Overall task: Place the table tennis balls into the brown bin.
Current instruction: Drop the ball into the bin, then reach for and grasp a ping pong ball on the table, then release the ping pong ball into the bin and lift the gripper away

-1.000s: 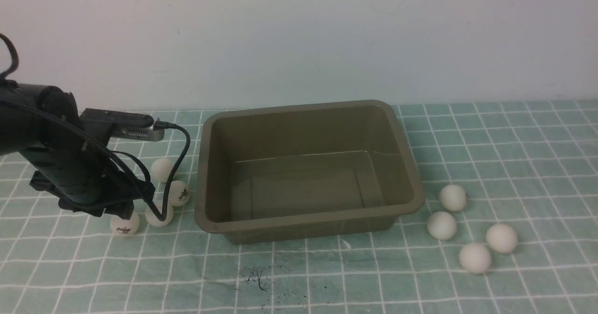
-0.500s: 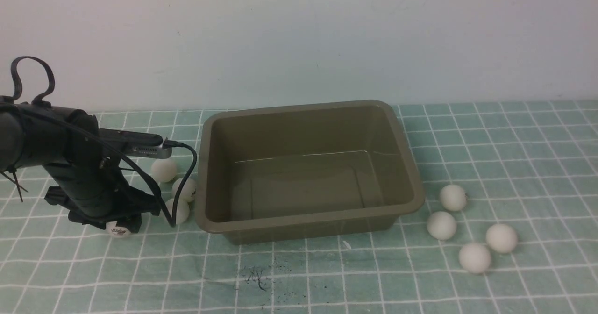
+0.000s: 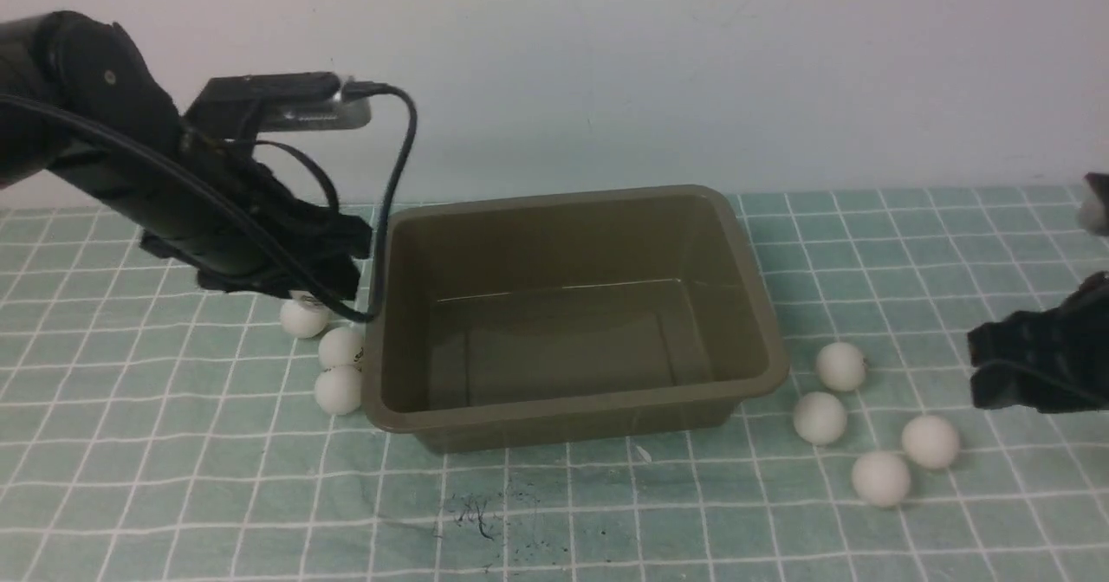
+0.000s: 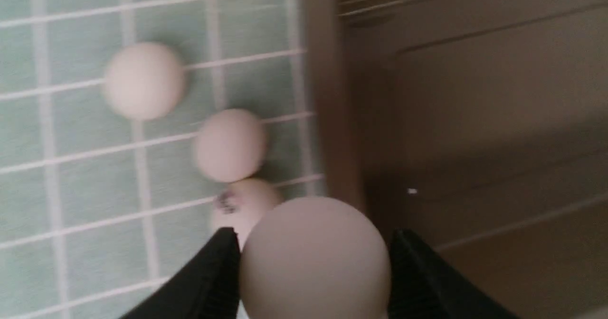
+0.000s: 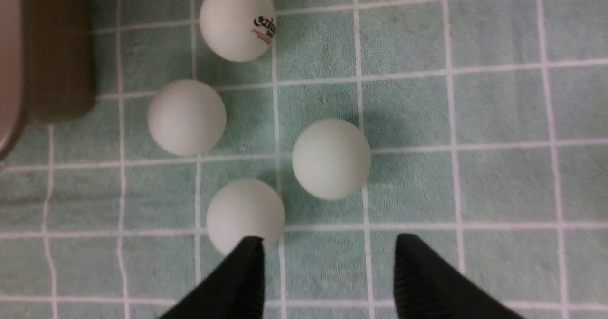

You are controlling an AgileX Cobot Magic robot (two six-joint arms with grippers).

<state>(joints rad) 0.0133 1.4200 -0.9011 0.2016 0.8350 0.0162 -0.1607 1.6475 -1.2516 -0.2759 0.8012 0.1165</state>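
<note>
— Eight table tennis balls in all, but the front camera shows only seven. Three balls (image 3: 341, 347) lie on the green checked cloth (image 3: 173, 478), close by the left side of the brown bin (image 3: 554, 426). Four balls (image 3: 820, 417) lie in a bunch by its right side.

— Where is the last one?

— Only the left wrist camera shows it. The held ball (image 4: 313, 267) is squeezed between the two black fingers of the left claw (image 4: 313, 245), up over the bin's left rim (image 4: 325, 96). From the front, the left claw (image 3: 338, 261) is up off the cloth beside that rim and hides the ball.

— And the other claw?

— From the front, the right claw (image 3: 996, 365) is well up off the cloth, near the four balls, but its fingers are hard to see. The right wrist camera shows them. There the right claw (image 5: 327, 248) is about half open, with only cloth in the gap. One finger (image 5: 247, 271) shows in front of the nearest ball (image 5: 244, 212). They do not touch.
</note>
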